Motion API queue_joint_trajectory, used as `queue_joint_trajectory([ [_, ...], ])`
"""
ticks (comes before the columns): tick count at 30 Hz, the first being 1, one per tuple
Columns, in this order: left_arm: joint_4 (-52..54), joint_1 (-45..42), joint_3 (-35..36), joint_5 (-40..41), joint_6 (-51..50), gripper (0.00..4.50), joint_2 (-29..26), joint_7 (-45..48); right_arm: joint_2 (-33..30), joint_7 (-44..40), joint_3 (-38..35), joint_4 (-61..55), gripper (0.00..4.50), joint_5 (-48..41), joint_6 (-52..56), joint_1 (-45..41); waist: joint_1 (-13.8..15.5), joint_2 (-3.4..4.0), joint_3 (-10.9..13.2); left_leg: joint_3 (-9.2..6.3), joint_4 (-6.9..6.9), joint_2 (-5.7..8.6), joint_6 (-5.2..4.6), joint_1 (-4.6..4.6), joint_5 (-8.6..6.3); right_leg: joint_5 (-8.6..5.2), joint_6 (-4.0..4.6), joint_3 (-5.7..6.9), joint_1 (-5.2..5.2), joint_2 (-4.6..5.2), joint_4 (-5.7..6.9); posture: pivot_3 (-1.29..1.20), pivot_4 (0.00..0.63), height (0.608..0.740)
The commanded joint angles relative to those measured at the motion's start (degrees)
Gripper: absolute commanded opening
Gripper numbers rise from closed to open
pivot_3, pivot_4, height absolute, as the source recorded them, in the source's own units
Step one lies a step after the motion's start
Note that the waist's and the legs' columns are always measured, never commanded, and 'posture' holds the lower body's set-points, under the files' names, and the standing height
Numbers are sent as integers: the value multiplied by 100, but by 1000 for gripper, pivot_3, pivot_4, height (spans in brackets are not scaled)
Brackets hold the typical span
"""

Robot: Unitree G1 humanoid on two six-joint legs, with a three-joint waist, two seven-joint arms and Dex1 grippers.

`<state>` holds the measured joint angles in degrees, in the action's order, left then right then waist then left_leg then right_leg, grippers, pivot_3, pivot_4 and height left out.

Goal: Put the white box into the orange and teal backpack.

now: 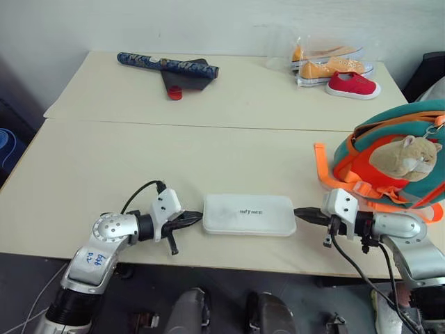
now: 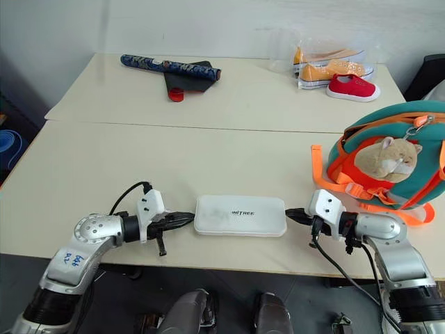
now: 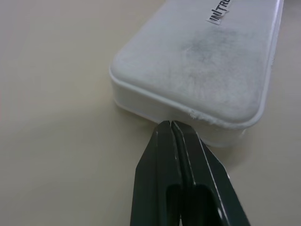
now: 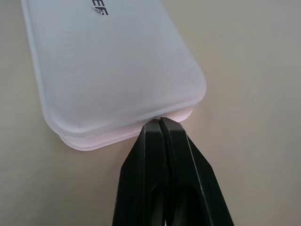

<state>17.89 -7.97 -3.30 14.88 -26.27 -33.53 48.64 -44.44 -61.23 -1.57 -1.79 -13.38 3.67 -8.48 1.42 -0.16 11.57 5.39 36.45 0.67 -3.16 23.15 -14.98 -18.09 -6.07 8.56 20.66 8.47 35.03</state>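
Both clenched tools, left tool (image 1: 197,221) and right tool (image 1: 300,213), pinch your stiff, smooth, likely slippery box (image 1: 249,214) endwise on the bench (image 1: 139,160) beside the backpack (image 1: 393,156); squeeze its short ends evenly.

Both arms reach in low from either side, forearms angled inward so the two grippers point toward each other. The left gripper (image 1: 195,219) has its black fingers (image 3: 171,155) pressed flat together, tips meeting in a single point (no gap between them at all), aimed slightly downward and to the right. The right gripper (image 1: 300,213) mirrors it, fingers (image 4: 162,150) closed tight, wrist bent so it points left.
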Motion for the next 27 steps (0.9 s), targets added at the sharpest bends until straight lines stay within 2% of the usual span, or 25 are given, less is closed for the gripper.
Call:
queue_joint_trajectory([
  [1, 483, 23, 568, 856, -1002, 423, -15, -139, -161, -88, -65, 104, 0, 42, -94, -97, 8, 0, 0, -1, 1, 0, 0, 0, 0, 0, 0, 1, 0, 0, 0, 0, 150, 740],
  [3, 522, -5, 963, 1341, -1760, 897, -127, -227, -266, -162, -130, 200, 0, 66, -105, -88, 4, 0, 0, -2, 2, 0, 0, 0, 0, 0, 0, 0, -1, 1, 2, 0, 150, 740],
  [5, 550, -63, 1263, 1821, -2518, 1563, -259, -286, -332, -201, -154, 271, 0, 67, -129, -94, -2, 0, 0, -3, 2, 0, -2, 0, 2, 0, 0, 0, 0, 0, 3, 0, 150, 740],
  [8, 197, -377, 1705, 2842, -4827, 2513, -702, -228, -393, -245, -128, 368, 0, 86, -151, -148, -8, 0, 0, -3, 3, -1, -4, -1, 4, 0, 0, 0, 0, -3, 6, 0, 150, 740],
  [10, -61, -577, 1810, 3230, -5697, 3124, -945, -94, -386, -277, -102, 425, 0, 95, -178, -194, -11, 0, 0, -3, 5, -1, -4, -1, 7, 0, 0, -3, 2, -5, 31, 0, 150, 740],
  [12, -502, -926, 1935, 3329, -6365, 3675, -859, -290, -370, -328, -67, 497, 0, 105, -228, -254, -11, 0, 0, -2, 5, -1, -3, -4, 6, 0, 0, -6, 1, -6, 38, 0, 150, 740],
  [15, -1076, -1249, 1790, 3619, -6623, 4462, -730, -689, -342, -419, 5, 600, 0, 137, -309, -343, 1, 0, 0, -2, 7, -1, 1, -5, 7, 0, 0, -12, 2, -8, 40, 0, 150, 740],
  [17, -1631, -1467, 1588, 4134, -6623, 4462, -624, -1136, -319, -486, 73, 683, 0, 171, -360, -396, 3, 0, 0, -2, 8, -1, 5, -5, 5, 0, 0, -15, 1, -8, 40, 0, 150, 740],
  [20, -2402, -1870, 1716, 4446, -6623, 4462, -119, -2093, -300, -564, 250, 853, 0, 340, -595, -449, 25, 1, -1, -5, 15, 2, 8, -7, 4, 0, 0, -17, -1, -5, 42, 0, 150, 740],
  [27, -2902, -2002, 1827, 5654, -6623, 4462, 798, -3834, -102, -590, 544, 1159, 0, 514, -1002, -575, 12, -8, -9, -5, 61, 3, 24, -21, -19, 0, 0, -47, -17, -5, 52, 0, 150, 740],
])
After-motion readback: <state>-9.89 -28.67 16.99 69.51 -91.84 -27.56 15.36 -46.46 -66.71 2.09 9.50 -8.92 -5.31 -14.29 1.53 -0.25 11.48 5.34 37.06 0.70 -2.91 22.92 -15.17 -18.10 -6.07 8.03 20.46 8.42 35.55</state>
